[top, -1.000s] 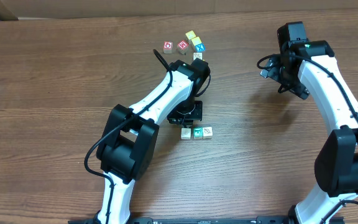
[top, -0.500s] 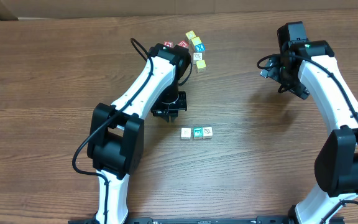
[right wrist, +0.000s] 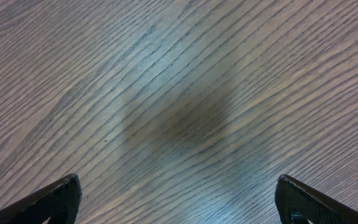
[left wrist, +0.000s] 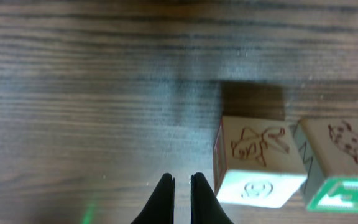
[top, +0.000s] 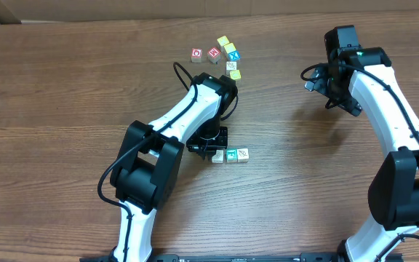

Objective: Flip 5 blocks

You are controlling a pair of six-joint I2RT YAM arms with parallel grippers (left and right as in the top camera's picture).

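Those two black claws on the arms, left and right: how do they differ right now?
The left gripper is pinched shut, while the right gripper stands wide open. The left gripper sits low beside a wooden block at the end of a row of three; the right gripper hangs over bare table with no block near. Both have dark fingers and hold nothing.

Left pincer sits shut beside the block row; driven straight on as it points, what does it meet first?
Probably bare table: the left pincer aims just beside the nearest block, which sits off its line, though depth is unclear.
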